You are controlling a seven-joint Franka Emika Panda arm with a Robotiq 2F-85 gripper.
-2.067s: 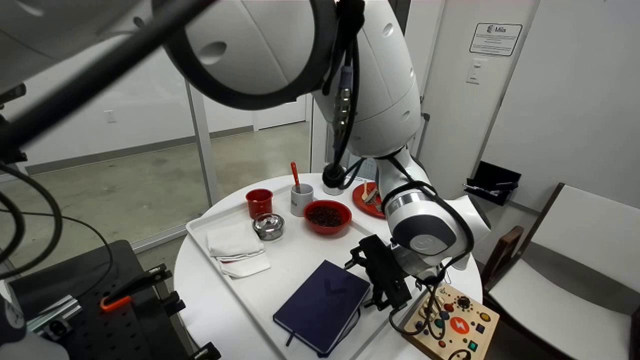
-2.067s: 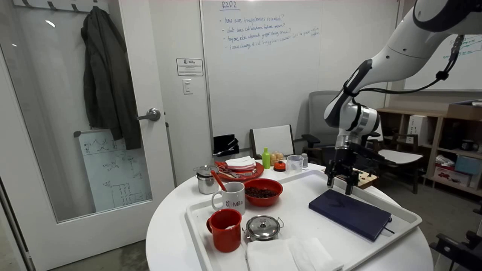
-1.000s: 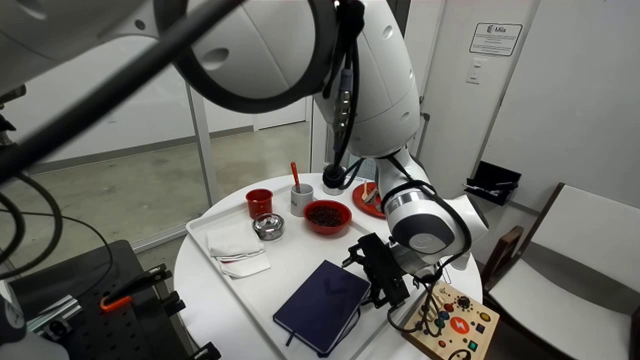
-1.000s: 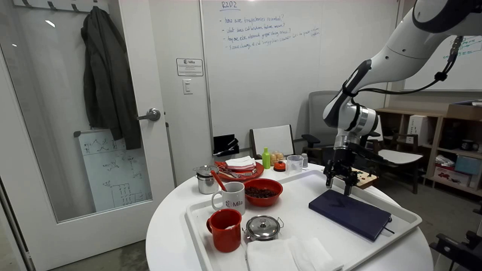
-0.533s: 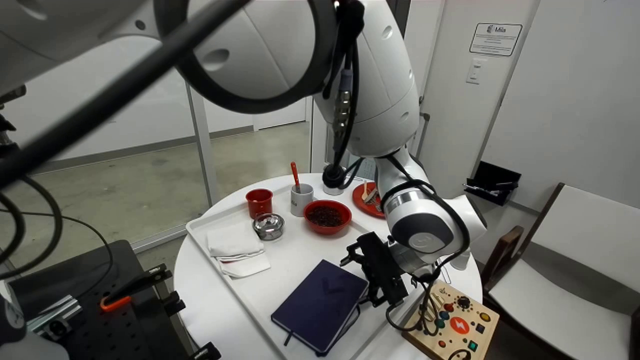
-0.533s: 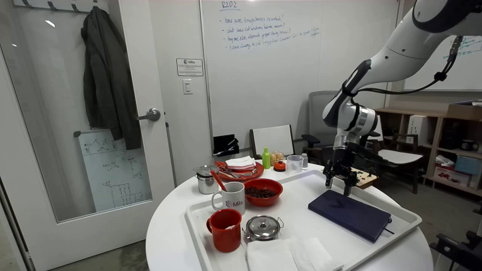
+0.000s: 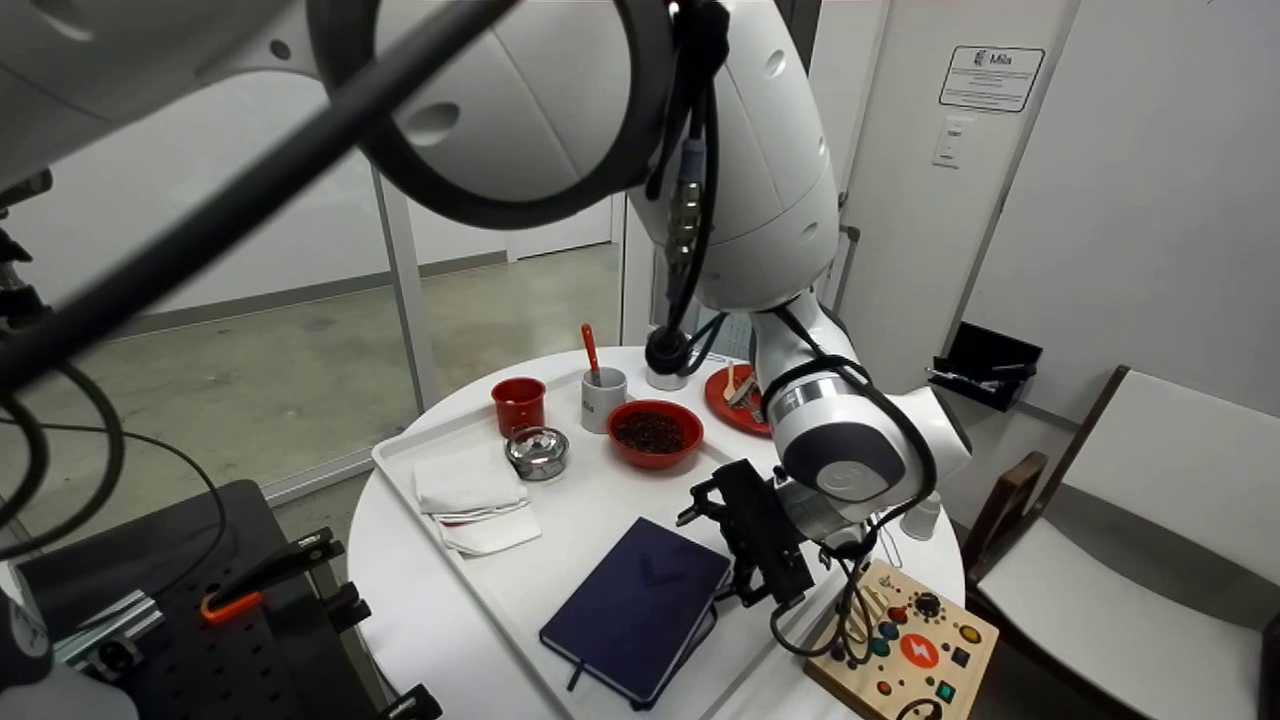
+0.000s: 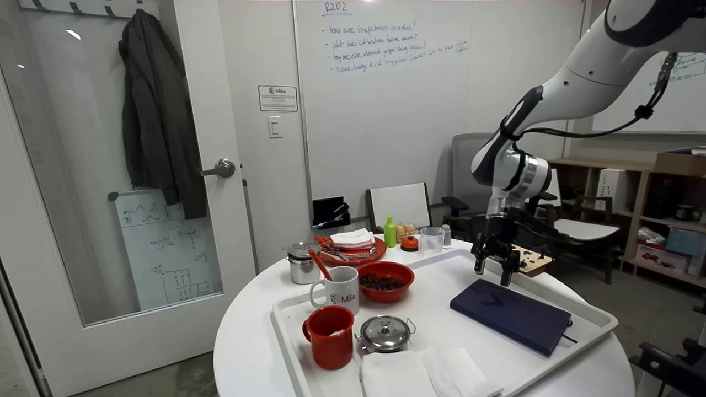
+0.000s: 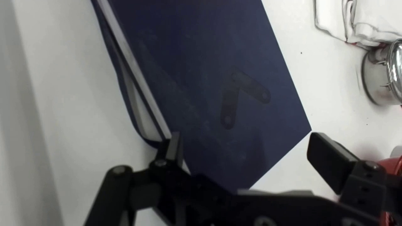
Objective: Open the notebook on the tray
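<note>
The dark navy notebook point(image 7: 635, 610) lies closed on the white tray point(image 7: 575, 500); it also shows in an exterior view point(image 8: 510, 317). In the wrist view, the notebook point(image 9: 204, 56) shows its white page edge on the left, with a loose dark elastic band point(image 9: 121, 84) bowed out beside it. My gripper point(image 9: 246, 144) is open, with nothing between its fingers. One finger point(image 9: 173, 150) stands at the page-side edge; whether it touches is hard to tell. The opposite finger is just past a corner of the cover. The gripper point(image 8: 492, 275) is low over the notebook's far end.
A red bowl point(image 8: 386, 281), a mug point(image 8: 345, 289), a red cup point(image 8: 333, 342), a lidded metal pot point(image 8: 385, 333) and white napkins point(image 7: 475, 495) stand on the tray. A wooden peg board point(image 7: 915, 650) lies beside the tray, near the arm's cable.
My gripper has moved slightly toward the notebook, leftward in both exterior views. The notebook has slid slightly left across the tray. The fingers stay apart.
</note>
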